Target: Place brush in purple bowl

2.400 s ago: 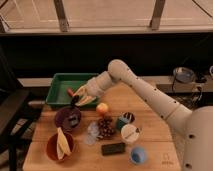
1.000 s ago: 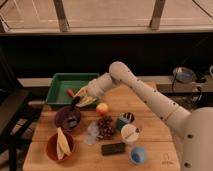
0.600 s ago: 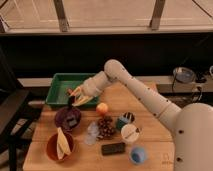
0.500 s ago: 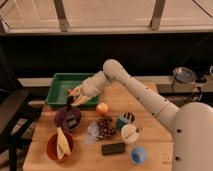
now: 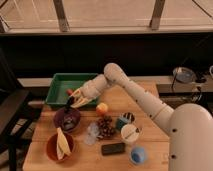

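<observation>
table (image 5: 150, 107): matt wood | arm (image 5: 145, 100): glossy white plastic, seemingly | hand (image 5: 76, 100): over purple bowl (image 5: 67, 119)

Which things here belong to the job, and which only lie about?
Job: brush, hanging from the gripper above the purple bowl.
Lying about: green tray, red-brown bowl, orange fruit, black slab, blue cup.

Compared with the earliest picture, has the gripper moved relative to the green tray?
Yes. The gripper has shifted slightly left along the front edge of the green tray and now hangs over the purple bowl, with the brush pointing down.
</observation>
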Controlling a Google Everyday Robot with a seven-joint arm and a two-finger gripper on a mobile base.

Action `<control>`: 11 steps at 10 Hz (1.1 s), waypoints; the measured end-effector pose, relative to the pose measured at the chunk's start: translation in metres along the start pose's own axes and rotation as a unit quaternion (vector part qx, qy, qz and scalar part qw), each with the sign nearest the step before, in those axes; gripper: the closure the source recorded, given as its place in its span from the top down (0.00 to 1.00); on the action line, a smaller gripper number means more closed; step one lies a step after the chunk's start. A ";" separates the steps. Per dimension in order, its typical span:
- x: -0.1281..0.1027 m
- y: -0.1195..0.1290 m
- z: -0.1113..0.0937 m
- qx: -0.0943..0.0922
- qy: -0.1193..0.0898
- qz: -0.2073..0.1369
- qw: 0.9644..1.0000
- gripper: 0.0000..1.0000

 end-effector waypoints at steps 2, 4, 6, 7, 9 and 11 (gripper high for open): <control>0.007 0.003 0.001 0.002 -0.009 0.009 1.000 0.29; 0.011 0.008 0.003 -0.002 -0.016 0.015 1.000 0.22; 0.011 0.006 0.003 0.002 -0.017 0.015 1.000 0.25; 0.012 0.006 0.002 0.003 -0.017 0.015 1.000 0.32; 0.012 0.005 0.000 0.006 -0.015 0.016 1.000 0.52; 0.014 0.006 -0.001 0.006 -0.011 0.017 1.000 0.70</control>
